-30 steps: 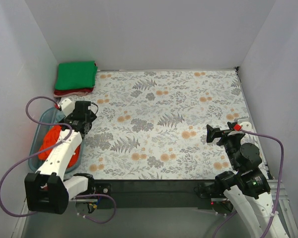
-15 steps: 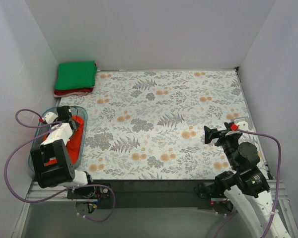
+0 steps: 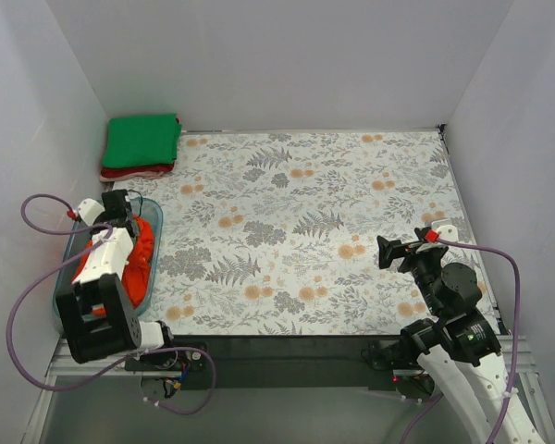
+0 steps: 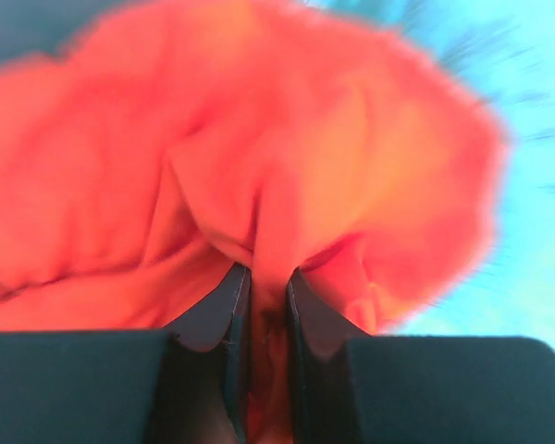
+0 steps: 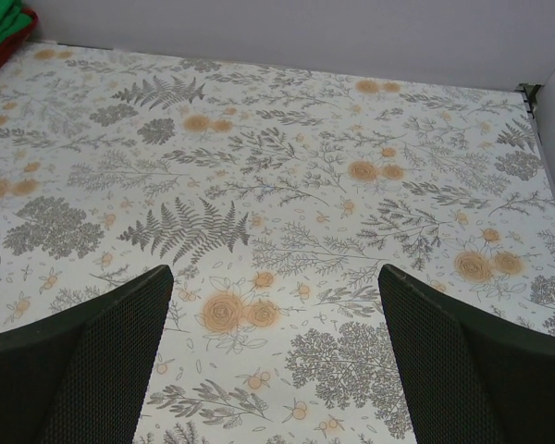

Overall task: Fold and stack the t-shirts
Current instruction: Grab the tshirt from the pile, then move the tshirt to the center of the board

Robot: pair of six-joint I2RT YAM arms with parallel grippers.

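Note:
A crumpled bright orange-red t-shirt (image 3: 137,250) lies in the clear blue tub (image 3: 153,277) at the table's left edge. My left gripper (image 4: 266,277) is down in that tub, shut on a pinched fold of the orange-red t-shirt (image 4: 259,157), which fills the left wrist view. A green t-shirt (image 3: 141,140) folded square rests on a dark red folded one (image 3: 134,171) in the far left corner. My right gripper (image 5: 276,277) hangs open above the floral cloth (image 5: 287,176) at the right, nothing between its fingers.
White walls close in the table on the left, back and right. The floral tablecloth (image 3: 305,222) covers the whole work area. Purple cables loop beside both arms. The right arm (image 3: 444,296) stands at the near right.
My left arm swung from beside the tub down into it, and its jaws closed on the orange-red t-shirt. The right arm barely shifted.

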